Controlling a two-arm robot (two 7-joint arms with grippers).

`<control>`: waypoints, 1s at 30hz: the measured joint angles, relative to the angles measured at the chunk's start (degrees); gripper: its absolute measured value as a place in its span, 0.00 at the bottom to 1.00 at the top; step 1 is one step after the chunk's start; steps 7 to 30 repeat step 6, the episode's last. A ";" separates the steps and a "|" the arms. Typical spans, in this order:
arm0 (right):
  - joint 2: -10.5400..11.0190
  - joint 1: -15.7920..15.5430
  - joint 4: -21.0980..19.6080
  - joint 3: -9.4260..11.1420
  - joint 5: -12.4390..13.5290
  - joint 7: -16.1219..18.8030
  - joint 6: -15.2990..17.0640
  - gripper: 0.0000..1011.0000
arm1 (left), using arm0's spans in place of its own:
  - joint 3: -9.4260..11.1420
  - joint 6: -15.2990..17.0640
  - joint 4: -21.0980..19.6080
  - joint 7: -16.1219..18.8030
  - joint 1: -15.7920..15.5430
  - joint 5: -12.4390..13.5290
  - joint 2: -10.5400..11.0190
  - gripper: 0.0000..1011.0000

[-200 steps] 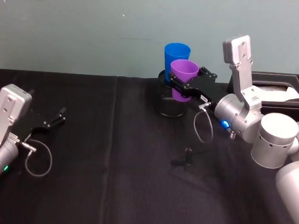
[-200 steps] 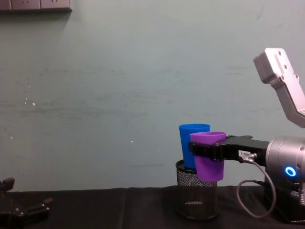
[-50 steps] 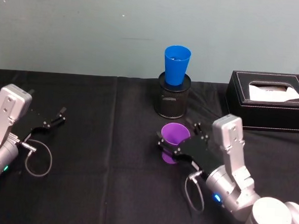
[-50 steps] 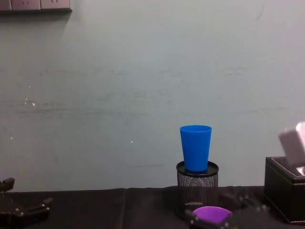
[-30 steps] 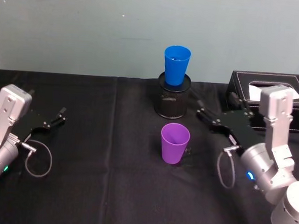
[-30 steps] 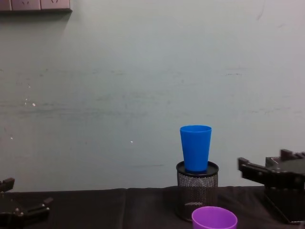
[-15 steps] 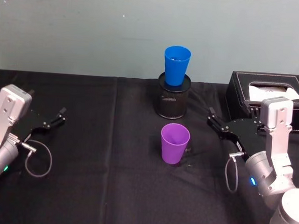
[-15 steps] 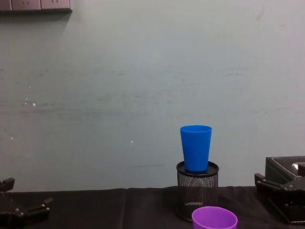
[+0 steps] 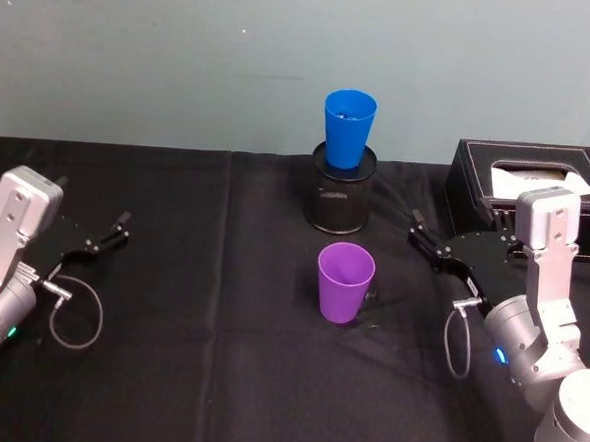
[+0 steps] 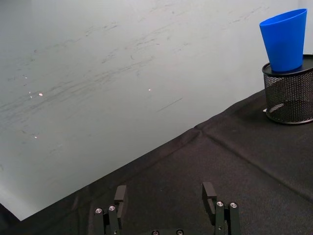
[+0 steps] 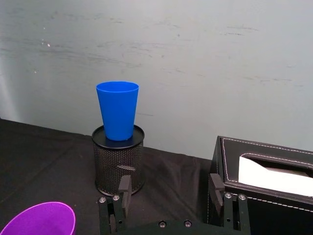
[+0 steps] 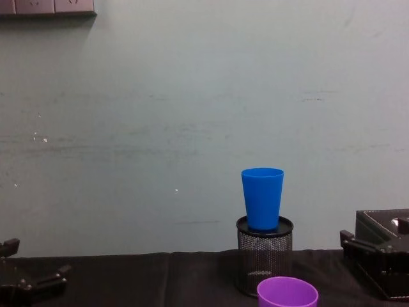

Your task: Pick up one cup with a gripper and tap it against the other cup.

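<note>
Standing released on the table, the purple cup [image 9: 344,282] sits apart from the withdrawn, open, empty right end effector [image 9: 452,249].

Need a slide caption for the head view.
Purple cup stands released on the table; right pincer open beside it, blue cup behind.

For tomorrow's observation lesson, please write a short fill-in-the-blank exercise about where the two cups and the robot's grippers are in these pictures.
1. The blue cup sits on the top of the black mesh ____.
2. The purple cup stands upright on the black ____, in front of the blue cup.
3. The right gripper holds nothing; its fingers are ____.
4. The left gripper is parked far to the ____ of both cups.

Missing words: pen holder; tablecloth; open; left
</note>
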 joint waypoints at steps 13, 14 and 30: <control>0.04 -0.03 -0.13 -0.03 0.16 0.07 0.10 0.99 | 0.00 0.00 0.00 0.00 0.00 0.00 0.00 0.99; 0.04 -0.03 -0.13 -0.03 0.16 0.07 0.10 0.99 | 0.00 0.00 0.00 0.00 0.00 0.00 0.00 0.99; 0.04 -0.03 -0.13 -0.03 0.16 0.07 0.10 0.99 | 0.00 0.00 0.00 0.00 0.00 0.00 0.00 0.99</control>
